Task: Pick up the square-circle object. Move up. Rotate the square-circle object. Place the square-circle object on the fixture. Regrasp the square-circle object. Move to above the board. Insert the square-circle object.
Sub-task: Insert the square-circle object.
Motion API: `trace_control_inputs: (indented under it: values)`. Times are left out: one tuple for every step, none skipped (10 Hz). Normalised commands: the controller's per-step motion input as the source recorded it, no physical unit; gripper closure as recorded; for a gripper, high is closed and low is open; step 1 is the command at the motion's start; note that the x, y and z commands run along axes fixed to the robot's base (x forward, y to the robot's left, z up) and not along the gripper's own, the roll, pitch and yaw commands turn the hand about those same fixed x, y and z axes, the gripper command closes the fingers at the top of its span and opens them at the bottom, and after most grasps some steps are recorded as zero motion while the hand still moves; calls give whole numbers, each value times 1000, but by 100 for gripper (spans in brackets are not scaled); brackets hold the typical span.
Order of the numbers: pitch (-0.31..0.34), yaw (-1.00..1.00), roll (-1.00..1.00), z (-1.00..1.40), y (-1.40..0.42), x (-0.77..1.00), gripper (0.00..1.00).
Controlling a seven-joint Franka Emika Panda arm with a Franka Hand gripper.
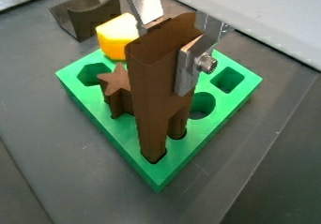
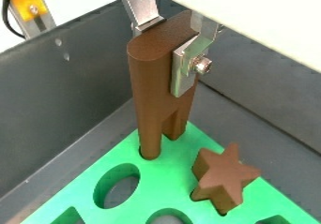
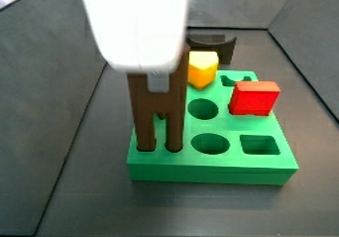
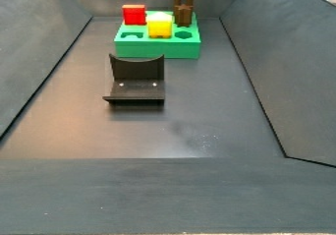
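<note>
While clamped in the hand | square-circle object upright, long axis vertical | lower end in board

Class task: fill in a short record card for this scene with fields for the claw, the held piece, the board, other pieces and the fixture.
claw: above the board, shut on the square-circle object
square-circle object: upright, reddish-brown, lower end at a hole near the board's corner
board: green slab with cut-out holes
star peg: dark brown, seated in the board
yellow block: on the board
red block: on the board
fixture: on the floor, apart from the board
</note>
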Motion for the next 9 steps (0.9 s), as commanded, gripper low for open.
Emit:
trace_control_inputs:
  values:
    - [0, -14, 80, -263, 0, 269, 100]
    - [0, -14, 116, -317, -6, 266, 100]
    - [0, -3, 186, -426, -91, 194, 100]
    - [-3, 0, 231, -480, -149, 169, 100]
    - [0, 0, 196, -480, -97, 209, 100]
    - [0, 0, 166, -517, -40, 209, 100]
    - [3, 0, 129, -517, 0, 194, 100]
    - [0, 0, 66, -411, 0, 134, 100]
    - [-36, 0, 7, -106, 0, 0, 100]
